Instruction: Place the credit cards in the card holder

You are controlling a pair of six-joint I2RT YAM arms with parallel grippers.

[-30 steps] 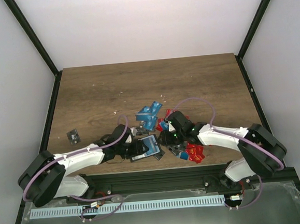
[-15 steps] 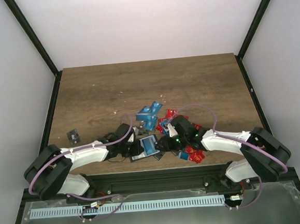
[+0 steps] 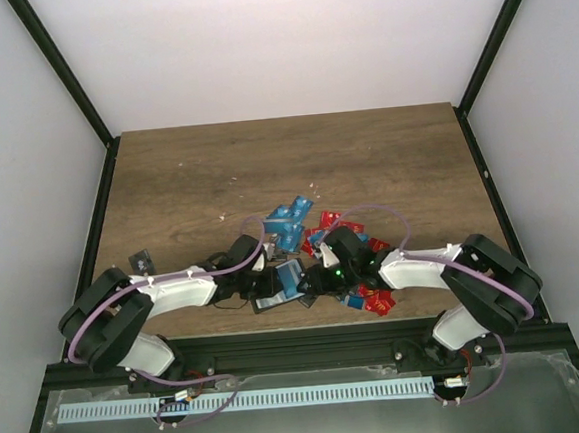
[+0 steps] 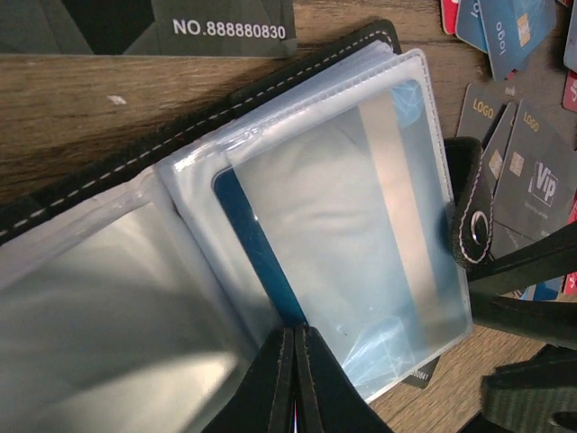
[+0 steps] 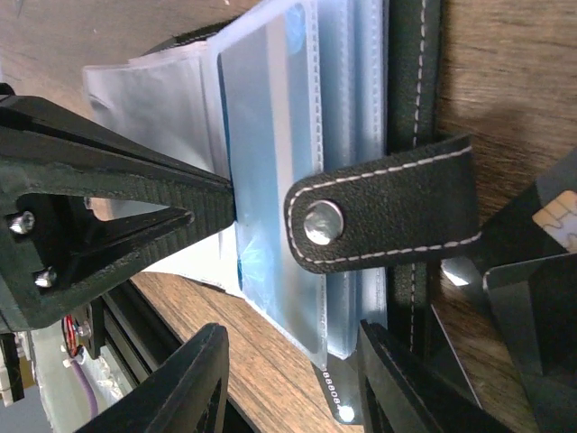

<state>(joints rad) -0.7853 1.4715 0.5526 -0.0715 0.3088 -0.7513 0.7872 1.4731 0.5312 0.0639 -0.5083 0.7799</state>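
The black card holder lies open near the front edge, its clear sleeves fanned out. A blue card sits partly inside one sleeve, with a dark strip of it left bare. My left gripper is shut on that bare edge, at the holder's left side. My right gripper is open, its fingers either side of the sleeves' lower corner, just under the clasp tab. In the top view it is at the holder's right. Loose credit cards lie around: blue, red and black.
One black card lies alone at the left of the wooden table. Another black card with a white number lies just beyond the holder. More red cards lie behind the right gripper. The table's front rail runs close under both grippers.
My left gripper has closed on the blue card's edge. The right gripper has shifted slightly left toward the holder, still open.
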